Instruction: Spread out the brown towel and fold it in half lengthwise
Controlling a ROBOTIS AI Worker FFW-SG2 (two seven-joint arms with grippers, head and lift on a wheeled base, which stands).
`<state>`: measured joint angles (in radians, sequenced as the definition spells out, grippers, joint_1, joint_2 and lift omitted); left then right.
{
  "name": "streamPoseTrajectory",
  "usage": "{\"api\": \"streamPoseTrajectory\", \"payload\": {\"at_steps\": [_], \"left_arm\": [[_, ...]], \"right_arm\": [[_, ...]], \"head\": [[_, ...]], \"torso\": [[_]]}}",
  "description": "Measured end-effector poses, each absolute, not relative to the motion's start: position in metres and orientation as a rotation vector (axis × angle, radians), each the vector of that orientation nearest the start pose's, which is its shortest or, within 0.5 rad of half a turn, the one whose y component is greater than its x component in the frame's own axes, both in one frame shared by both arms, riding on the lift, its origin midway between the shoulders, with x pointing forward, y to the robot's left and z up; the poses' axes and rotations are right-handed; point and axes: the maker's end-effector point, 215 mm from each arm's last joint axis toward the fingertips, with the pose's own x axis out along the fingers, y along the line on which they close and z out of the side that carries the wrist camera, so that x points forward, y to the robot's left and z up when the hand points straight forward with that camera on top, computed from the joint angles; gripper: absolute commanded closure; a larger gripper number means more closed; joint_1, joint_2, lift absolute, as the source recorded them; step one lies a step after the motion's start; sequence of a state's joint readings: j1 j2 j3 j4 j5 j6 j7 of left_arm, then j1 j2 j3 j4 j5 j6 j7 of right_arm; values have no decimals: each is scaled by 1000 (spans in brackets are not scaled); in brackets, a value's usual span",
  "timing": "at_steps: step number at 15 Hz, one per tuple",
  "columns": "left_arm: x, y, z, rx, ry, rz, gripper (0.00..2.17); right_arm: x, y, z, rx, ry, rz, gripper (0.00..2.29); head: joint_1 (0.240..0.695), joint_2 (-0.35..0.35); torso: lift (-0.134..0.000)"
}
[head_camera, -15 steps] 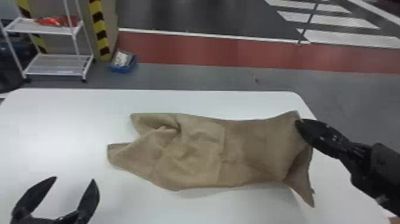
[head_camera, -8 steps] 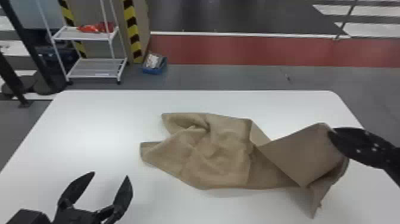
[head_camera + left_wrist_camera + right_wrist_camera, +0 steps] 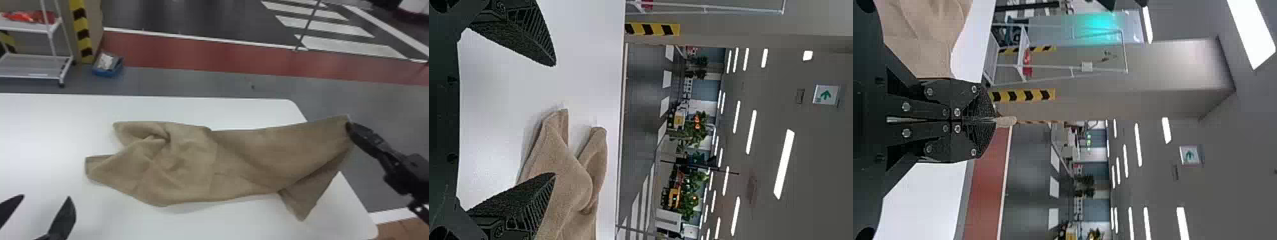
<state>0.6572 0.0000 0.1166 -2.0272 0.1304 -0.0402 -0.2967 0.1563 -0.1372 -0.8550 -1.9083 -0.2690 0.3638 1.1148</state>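
In the head view the brown towel (image 3: pixel 188 162) lies crumpled on the white table, its right part lifted and stretched past the table's right edge, one corner hanging down. My right gripper (image 3: pixel 349 127) holds its upper right corner. In the right wrist view that gripper (image 3: pixel 988 120) is shut, a bit of towel (image 3: pixel 1009 121) poking out between its tips. My left gripper (image 3: pixel 41 199) stands open at the lower left of the head view, apart from the towel. The left wrist view shows this gripper (image 3: pixel 554 120) with spread fingers, the towel's folded left end (image 3: pixel 564 185) beyond them.
The white table (image 3: pixel 48 127) extends left of the towel and in front of it. On the floor behind stand a white wire shelf (image 3: pixel 32 63) and a blue box (image 3: pixel 108 65).
The head view has turned slightly. My right gripper has pulled the towel's held corner outward to the right, so that the drooping right part is stretched more. The left gripper stays open.
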Motion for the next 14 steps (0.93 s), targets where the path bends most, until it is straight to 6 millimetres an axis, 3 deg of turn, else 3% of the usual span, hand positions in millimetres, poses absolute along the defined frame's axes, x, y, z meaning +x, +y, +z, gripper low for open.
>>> {"api": "streamPoseTrajectory", "payload": {"at_steps": [2,3,4,5,9,11,14], "left_arm": [[383,230,-396,-88,145,-182,100],[383,230,-397,-89,146,-182,100],[383,230,-397,-89,147,-182,100],[382,231,-398,-88,145,-181,100],[382,231,-398,-86,141,-185,103],[382,228,-396,-86,131,-202,107],[389,207,-389,-86,117,-292,137]], "right_arm": [[434,-496,-265,97,15,248,1642],[439,-511,-275,110,32,191,1200],[443,-523,-287,118,53,139,313],[449,-533,-303,118,89,97,-2],[452,-551,-335,116,176,0,46],[448,-554,-337,119,181,-10,46],[439,-551,-332,113,174,-9,46]], "head": [[695,-346],[695,-350],[695,-350],[695,-350],[695,-350],[695,-350],[695,-350]], "torso": [[-124],[-124],[-124],[-124],[-124],[-124],[-124]]}}
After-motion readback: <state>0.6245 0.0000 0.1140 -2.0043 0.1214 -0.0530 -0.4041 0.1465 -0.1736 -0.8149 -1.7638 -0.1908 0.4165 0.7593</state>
